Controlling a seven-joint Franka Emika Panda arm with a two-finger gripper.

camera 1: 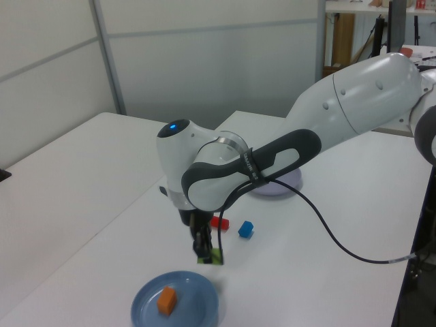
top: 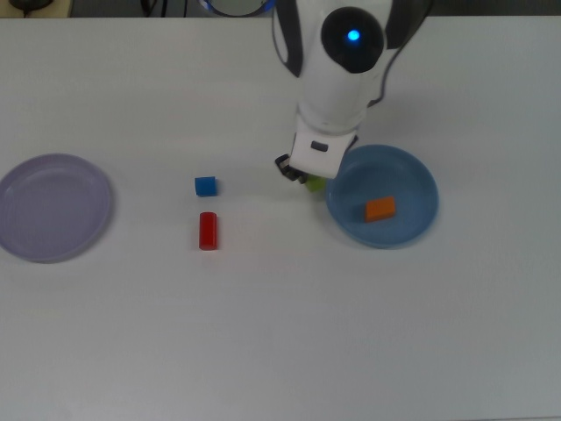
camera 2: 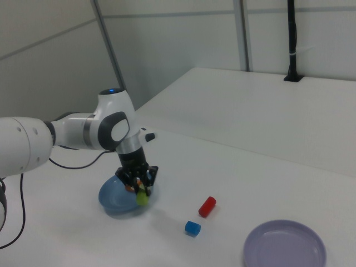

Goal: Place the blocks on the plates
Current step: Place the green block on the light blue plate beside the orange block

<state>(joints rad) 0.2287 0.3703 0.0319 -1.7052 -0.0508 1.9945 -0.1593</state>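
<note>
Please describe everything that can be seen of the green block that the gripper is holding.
The green block is a small, solid yellow-green bar with a plain, smooth surface. The gripper is closed on it and holds it lifted clear of the white table, hanging lengthwise downward in the right view. It sits just beside the rim of the blue plate, not yet over it. Only the fingers touch it; the arm hides most of it in the top view.

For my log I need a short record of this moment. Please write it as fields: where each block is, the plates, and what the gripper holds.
gripper: shut on green bar, lifted off the table
green bar: held beside the blue plate's rim
orange block: on blue plate
blue cube: on table, not on a plate
red cylinder: on table, close to blue cube
purple plate: holds no block
</note>
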